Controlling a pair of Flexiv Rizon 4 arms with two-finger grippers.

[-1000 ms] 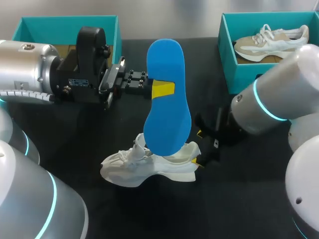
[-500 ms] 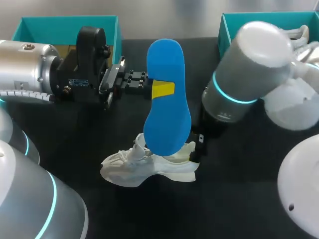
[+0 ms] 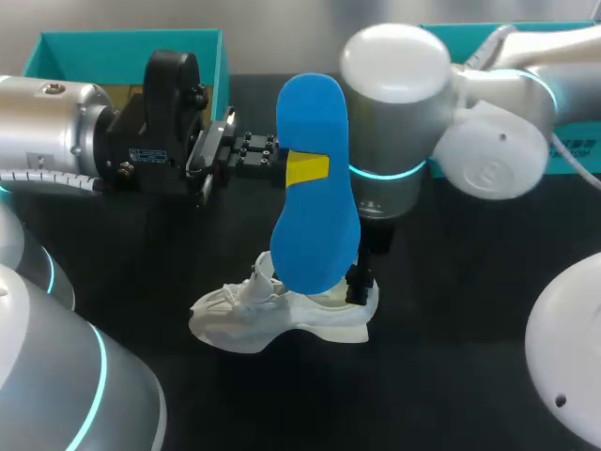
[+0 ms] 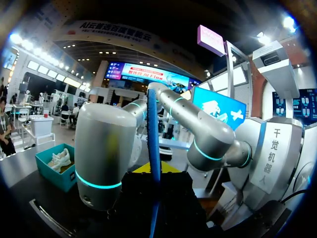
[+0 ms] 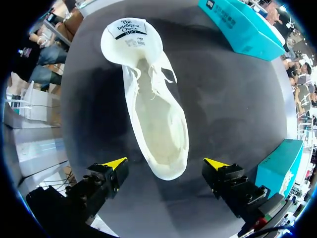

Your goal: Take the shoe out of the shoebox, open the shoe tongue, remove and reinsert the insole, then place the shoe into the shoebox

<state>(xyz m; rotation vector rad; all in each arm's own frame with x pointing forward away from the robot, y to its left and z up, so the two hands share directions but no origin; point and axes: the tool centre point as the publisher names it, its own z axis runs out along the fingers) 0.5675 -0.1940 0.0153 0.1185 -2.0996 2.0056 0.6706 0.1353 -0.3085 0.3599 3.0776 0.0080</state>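
Item: insole [image 3: 316,188]. Bright blue, smooth, flat, with a rounded forefoot and a narrower heel. It is held on end above the table. Its lower end hides part of the shoe's opening in the head view, and contact cannot be judged. In the left wrist view it shows edge-on as a thin blue strip.

Item: left gripper [image 3: 305,169]. Black fingers with yellow tips, clamped on the insole at mid-length, one tip on its near face. The arm has a silver casing with a black wrist block.

Item: shoe [image 5: 157,126]. White trainer with a mesh-like upper, white laces and a chunky moulded sole. It stands upright on the table, outside any box. The interior is pale and bare. The tongue [image 5: 131,32] is folded forward, and its inner label carries black print, not transcribed here.

Item: right gripper [image 5: 165,163]. It hangs over the shoe's heel with its jaws spread wide, one yellow tip on each side, neither touching.

Item: shoebox [image 3: 122,42]. Teal card with straight walls, at the table's far left. A further teal box [image 4: 49,172] beyond the right arm holds a pale second shoe [image 4: 62,157].

Surface: table [image 3: 451,319], matte black.
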